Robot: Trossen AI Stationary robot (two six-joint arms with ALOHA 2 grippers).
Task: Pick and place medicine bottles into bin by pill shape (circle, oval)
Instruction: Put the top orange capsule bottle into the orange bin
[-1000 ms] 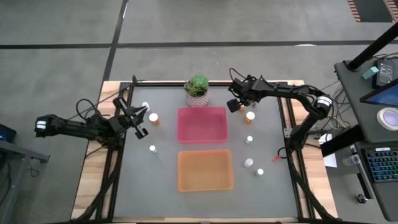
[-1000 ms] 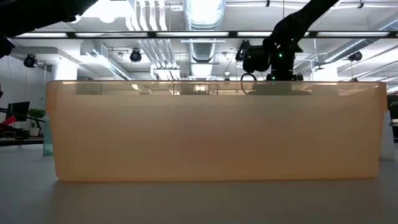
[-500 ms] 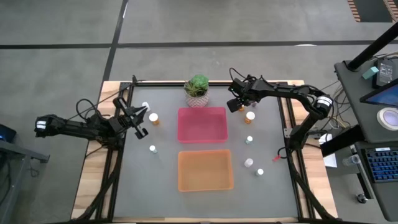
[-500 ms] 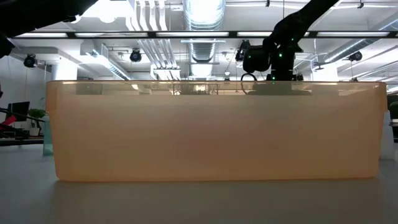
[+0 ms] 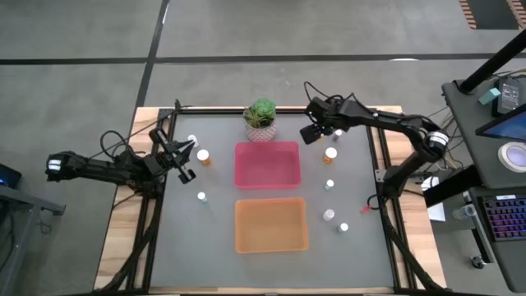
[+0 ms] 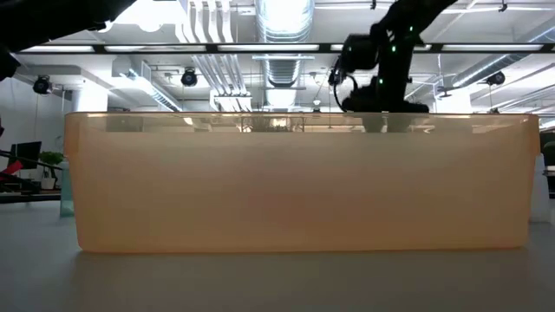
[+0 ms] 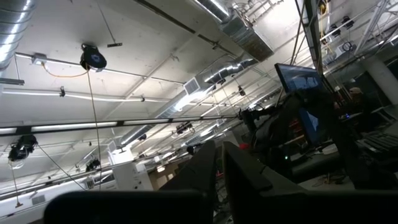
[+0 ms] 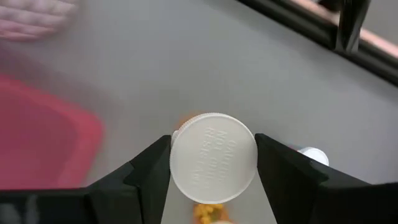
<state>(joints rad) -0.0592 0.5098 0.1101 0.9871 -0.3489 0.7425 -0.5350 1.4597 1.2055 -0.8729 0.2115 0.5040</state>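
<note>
Step in hand: you have the right gripper (image 5: 311,134) clasped on a white-capped orange bottle (image 8: 212,158), in the upper right of the high view, just right of the pink tray's (image 5: 267,182) top right corner.
Doing it well: read the pill shape first; I cannot tell it from here. Keep the bottle upright and release only once it is over the tray you choose, clear of the rim.
Left gripper (image 5: 186,160): clenched on nothing, waiting at centre left of the high view.
Pink tray: appears to hold nothing.
Orange tray (image 5: 270,246): likewise appears empty.
Loose bottles: one orange bottle (image 5: 330,154) stands below the gripper; the rest flank the trays.
</note>
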